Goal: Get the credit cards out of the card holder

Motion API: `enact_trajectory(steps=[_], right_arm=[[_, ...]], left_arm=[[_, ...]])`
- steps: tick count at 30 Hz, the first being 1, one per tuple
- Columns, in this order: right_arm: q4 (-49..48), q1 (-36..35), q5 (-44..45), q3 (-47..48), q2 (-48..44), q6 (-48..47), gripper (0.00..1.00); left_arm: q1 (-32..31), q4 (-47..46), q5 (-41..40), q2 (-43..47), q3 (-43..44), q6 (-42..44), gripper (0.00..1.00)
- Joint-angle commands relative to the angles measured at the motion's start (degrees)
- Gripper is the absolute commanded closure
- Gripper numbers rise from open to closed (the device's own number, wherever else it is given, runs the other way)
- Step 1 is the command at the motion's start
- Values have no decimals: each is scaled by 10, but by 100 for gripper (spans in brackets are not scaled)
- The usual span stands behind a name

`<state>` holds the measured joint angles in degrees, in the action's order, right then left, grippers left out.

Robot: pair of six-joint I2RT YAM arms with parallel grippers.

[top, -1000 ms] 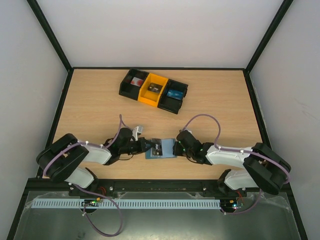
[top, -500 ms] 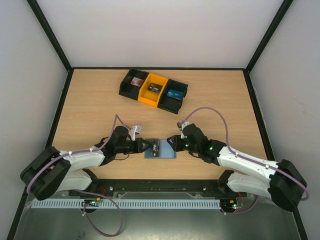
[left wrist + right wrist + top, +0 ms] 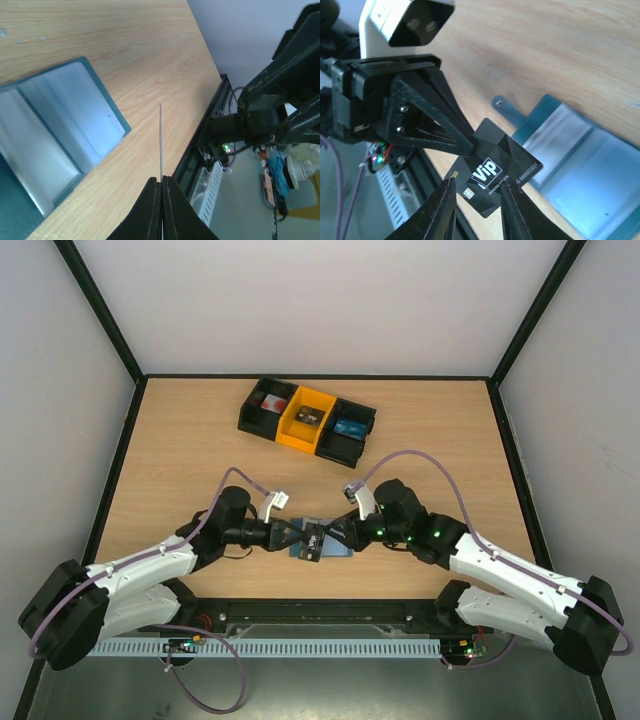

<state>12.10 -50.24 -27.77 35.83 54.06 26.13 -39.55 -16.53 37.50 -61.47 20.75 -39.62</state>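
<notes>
The card holder (image 3: pixel 338 545) lies open and flat on the table, slate-blue with pale inner pockets; it also shows in the left wrist view (image 3: pixel 60 135) and the right wrist view (image 3: pixel 585 160). Just above it hangs a black credit card (image 3: pixel 502 165) marked "Vip", a small dark shape from above (image 3: pixel 313 540) and a thin edge-on line (image 3: pixel 160 135) from the left wrist. My left gripper (image 3: pixel 161 179) is shut on one edge of the card (image 3: pixel 297 537). My right gripper (image 3: pixel 478 182) stands open, its fingers on either side of the card's lower end (image 3: pixel 335 535).
A tray (image 3: pixel 307 420) of black and yellow compartments holding small items stands at the back of the table. The black front rail (image 3: pixel 320 608) runs close in front of the card holder. Enclosure walls stand on three sides.
The left gripper has carried the black card up off the card holder. The right gripper has let go of the holder's right edge, opened, and moved up around the card. Both arms stretched forward.
</notes>
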Motion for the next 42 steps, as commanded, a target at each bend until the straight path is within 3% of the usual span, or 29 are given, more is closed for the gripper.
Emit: enact_trajectory(steps=[1,10,21,31,42], right_arm=[[37,-2,-84,23,3,-33,74],[26,-2,-136,28,33,-37,75],[-15,-1,-179,8,55,-22,78],[18,-2,-160,34,50,-35,72],[35,-2,-146,54,43,-38,72]], left_arm=[[2,17,83,23,17,37,97],[-1,-14,144,41,9,34,98],[-22,-25,149,36,6,33,97],[-27,-22,149,33,8,36,97],[-31,-19,151,32,8,38,97]])
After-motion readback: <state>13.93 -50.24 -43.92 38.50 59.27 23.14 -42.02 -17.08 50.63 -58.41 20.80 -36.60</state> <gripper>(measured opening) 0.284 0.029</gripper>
